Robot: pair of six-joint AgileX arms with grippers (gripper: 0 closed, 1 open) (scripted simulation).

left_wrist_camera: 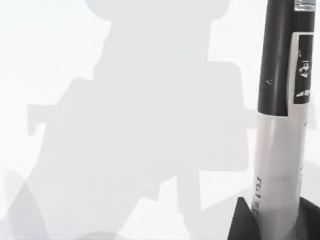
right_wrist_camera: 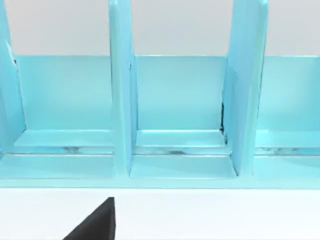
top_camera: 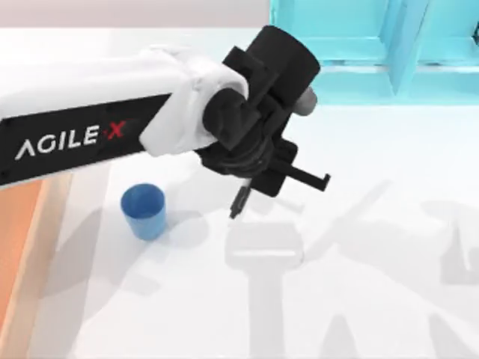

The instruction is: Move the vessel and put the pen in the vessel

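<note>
The vessel point(top_camera: 144, 212), a small blue cup, stands upright on the white table at the left. My left gripper point(top_camera: 256, 179) hovers above the table to the vessel's right, shut on the pen point(top_camera: 238, 203), whose black tip pokes out below the fingers. In the left wrist view the pen point(left_wrist_camera: 281, 125) runs black then grey-white with small print, held between dark fingertips point(left_wrist_camera: 242, 222), above the arm's shadow on the table. A black part of my right gripper point(right_wrist_camera: 95, 224) shows in the right wrist view, facing the shelf.
A turquoise shelf point(top_camera: 374, 45) with upright dividers point(right_wrist_camera: 122, 100) stands at the table's back right. A wooden tray point(top_camera: 22, 247) lies along the left edge. White table point(top_camera: 359, 247) stretches to the right of the vessel.
</note>
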